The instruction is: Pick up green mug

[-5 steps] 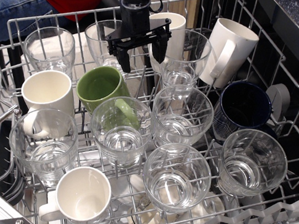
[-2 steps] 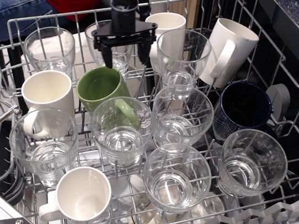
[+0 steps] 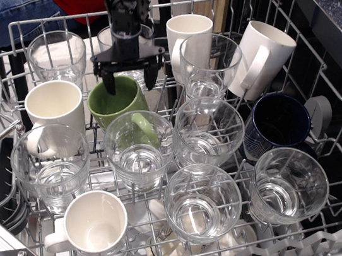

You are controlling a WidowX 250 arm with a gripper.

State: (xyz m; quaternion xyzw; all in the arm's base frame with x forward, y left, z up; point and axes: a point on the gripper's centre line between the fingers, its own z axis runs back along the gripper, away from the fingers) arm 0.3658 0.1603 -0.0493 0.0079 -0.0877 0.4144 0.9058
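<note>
The green mug (image 3: 117, 100) lies tilted in the wire dish rack (image 3: 329, 93), its mouth facing up and to the left. Its light-green handle (image 3: 144, 129) shows through the glass in front of it. My black gripper (image 3: 128, 80) hangs open straight above the mug's far rim. Its left finger (image 3: 108, 83) dips into the mug's mouth. Its right finger (image 3: 149, 76) is outside the rim at the back right. The jaws stand apart on either side of the mug's back wall and grip nothing.
Clear glasses (image 3: 139, 149) and cream mugs (image 3: 56, 107) crowd the rack around the green mug. A dark navy mug (image 3: 278, 125) sits at the right. A tall white mug (image 3: 262, 58) leans at the back right. A person's arm and leg show at the top left.
My gripper has moved left and down from above the back glasses. Its left finger now dips into the green mug's mouth. The mugs and glasses have not moved.
</note>
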